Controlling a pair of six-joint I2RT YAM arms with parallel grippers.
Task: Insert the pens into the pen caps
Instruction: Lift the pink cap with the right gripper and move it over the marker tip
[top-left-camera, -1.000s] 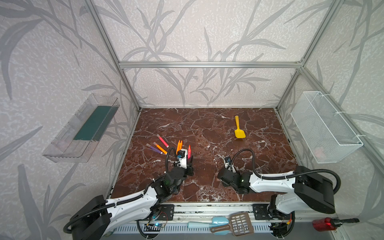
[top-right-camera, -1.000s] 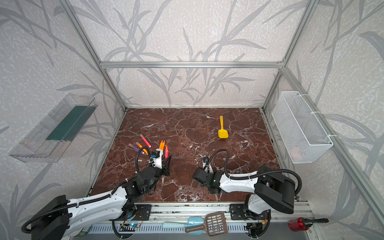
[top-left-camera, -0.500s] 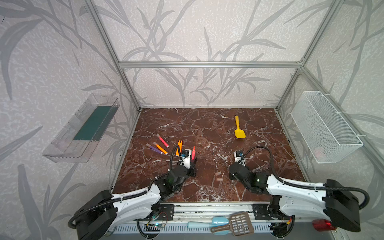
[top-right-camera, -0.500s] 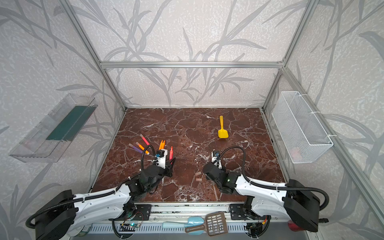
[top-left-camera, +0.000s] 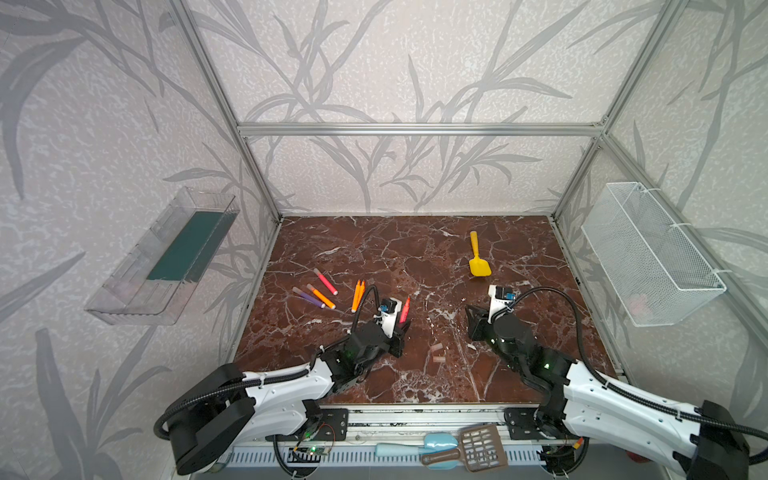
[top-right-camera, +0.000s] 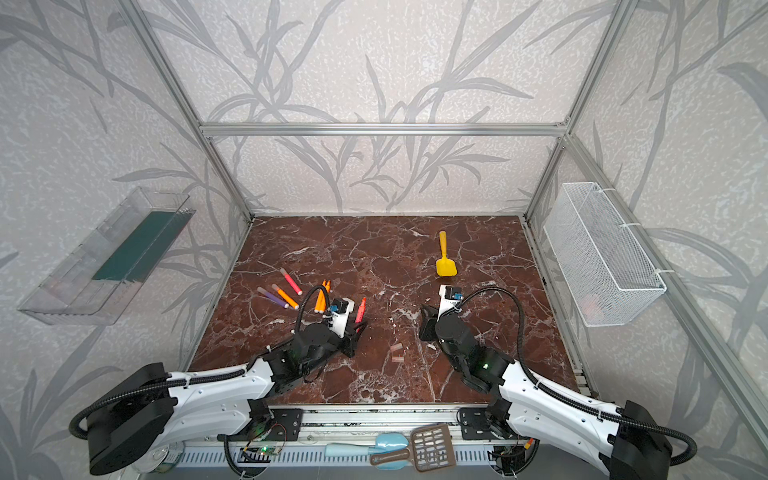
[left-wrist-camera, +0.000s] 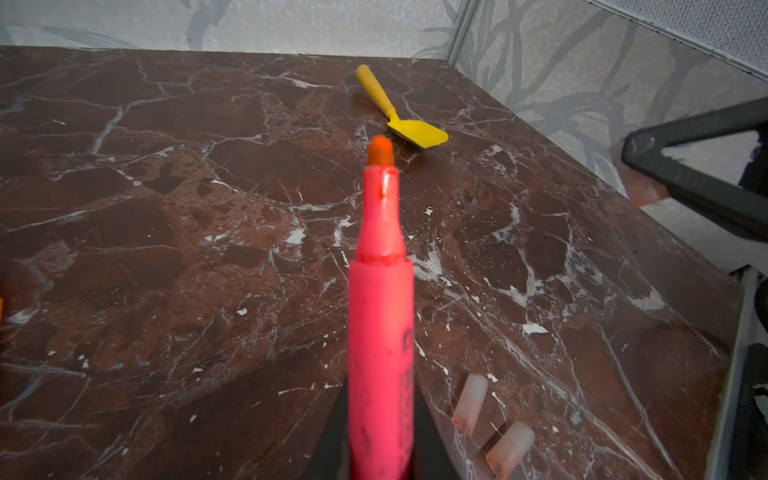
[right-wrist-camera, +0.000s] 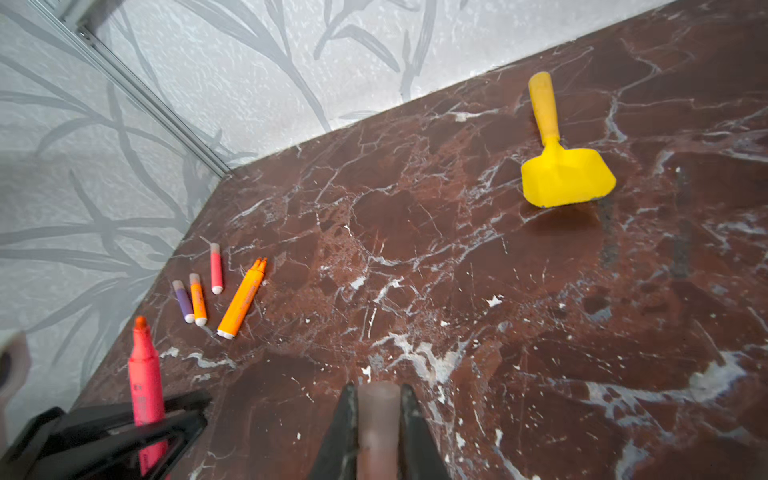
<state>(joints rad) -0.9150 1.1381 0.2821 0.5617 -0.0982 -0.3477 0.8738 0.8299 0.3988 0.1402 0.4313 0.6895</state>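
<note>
My left gripper (top-left-camera: 400, 328) (left-wrist-camera: 381, 440) is shut on a red-pink pen (top-left-camera: 404, 309) (top-right-camera: 360, 309) (left-wrist-camera: 380, 316) that stands bare tip up. To its right, my right gripper (top-left-camera: 473, 321) (right-wrist-camera: 378, 409) is shut on a pale pen cap (right-wrist-camera: 377, 419), and the two are apart. Between the arms two loose pen caps (top-left-camera: 437, 352) (left-wrist-camera: 469, 397) lie on the marble floor. Further left lie a red-pink pen (top-left-camera: 325, 281), an orange pen (top-left-camera: 320, 296), a purple pen (top-left-camera: 308, 297) and two orange pens (top-left-camera: 358, 296) side by side.
A yellow toy shovel (top-left-camera: 478, 266) (right-wrist-camera: 565, 178) lies beyond the right gripper. A white wire basket (top-left-camera: 648, 253) hangs on the right wall and a clear tray (top-left-camera: 166, 257) on the left wall. A blue scoop (top-left-camera: 432, 446) and a brown slotted scoop (top-left-camera: 482, 446) rest on the front rail.
The right arm has swung right and away from the front edge with the cap, uncovering the two loose caps. The left gripper has shifted right with its pen.
</note>
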